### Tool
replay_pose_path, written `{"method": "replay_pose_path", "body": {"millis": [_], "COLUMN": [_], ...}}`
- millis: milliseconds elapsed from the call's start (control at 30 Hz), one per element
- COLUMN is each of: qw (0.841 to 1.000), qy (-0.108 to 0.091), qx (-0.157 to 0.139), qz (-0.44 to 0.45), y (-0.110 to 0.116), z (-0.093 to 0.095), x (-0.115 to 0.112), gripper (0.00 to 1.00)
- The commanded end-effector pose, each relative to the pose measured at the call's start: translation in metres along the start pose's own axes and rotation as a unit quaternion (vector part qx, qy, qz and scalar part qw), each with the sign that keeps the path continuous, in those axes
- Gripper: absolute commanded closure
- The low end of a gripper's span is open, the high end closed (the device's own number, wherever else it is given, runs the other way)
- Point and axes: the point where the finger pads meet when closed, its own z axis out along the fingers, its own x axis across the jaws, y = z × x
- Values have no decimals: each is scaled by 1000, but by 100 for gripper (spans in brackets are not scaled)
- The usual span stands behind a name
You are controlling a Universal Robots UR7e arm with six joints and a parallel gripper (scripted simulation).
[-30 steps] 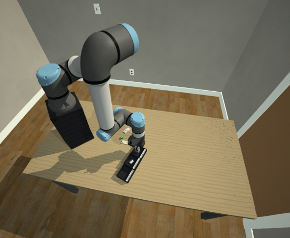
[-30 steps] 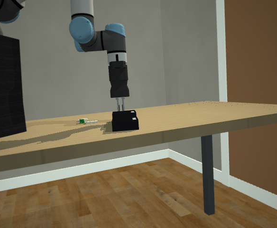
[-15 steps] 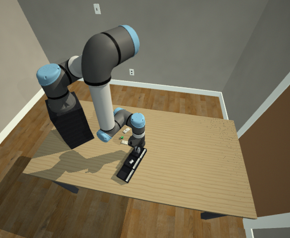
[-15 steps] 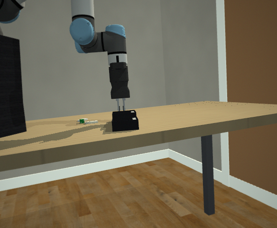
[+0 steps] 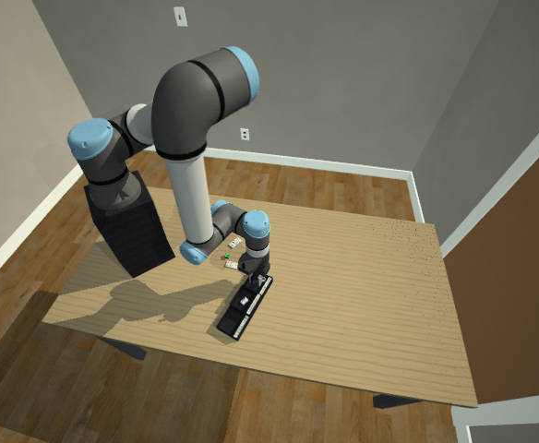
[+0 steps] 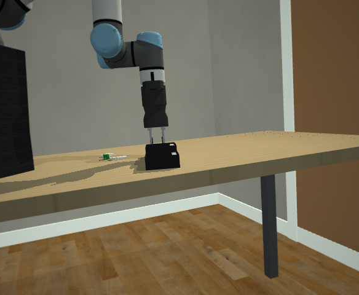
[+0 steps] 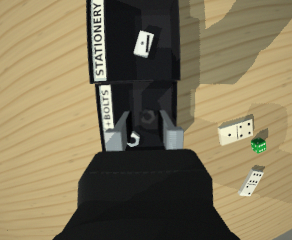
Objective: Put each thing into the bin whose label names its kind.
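My gripper [image 5: 258, 279] [image 6: 157, 141] [image 7: 144, 120] is open over the bin labelled "+BOLTS" [image 7: 171, 97], its fingertips low at the bin. A bright metal nut [image 7: 133, 139] shows between the fingers near the left one, and a darker nut [image 7: 148, 117] lies in shadow in the bin. The STATIONERY bin [image 7: 172, 30] holds a small white slotted block [image 5: 244, 301] [image 7: 144, 44], like a sharpener. A third bin [image 5: 232, 320] has a label too small to read. Two dominoes [image 5: 234, 243] [image 5: 232, 264] [image 7: 236, 131] [image 7: 251, 182] and a green die [image 5: 226, 256] [image 6: 106, 156] [image 7: 258, 145] lie on the table.
The three black bins stand in a row on the wooden table [image 5: 355, 295] [image 6: 224, 152]. The dominoes and die lie beside the row, towards the arm's black pedestal [image 5: 131, 238] [image 6: 6, 114]. The arm's shadow falls across the table left of the bins in the top view.
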Motion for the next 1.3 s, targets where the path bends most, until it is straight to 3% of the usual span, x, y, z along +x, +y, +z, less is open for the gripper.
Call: {"method": "replay_pose_path", "body": {"millis": [0,933,1033,1267], "qw": [1000,1000,1000,1000], "qy": [-1,-1,-1,-1], "qx": [0,0,0,0], "qz": [0,0,1,0], "y": [0,0,-1,0], "z": [0,-31,-44,-44], "x": [-2,0,0,0], "gripper": [36,36,36,36]}}
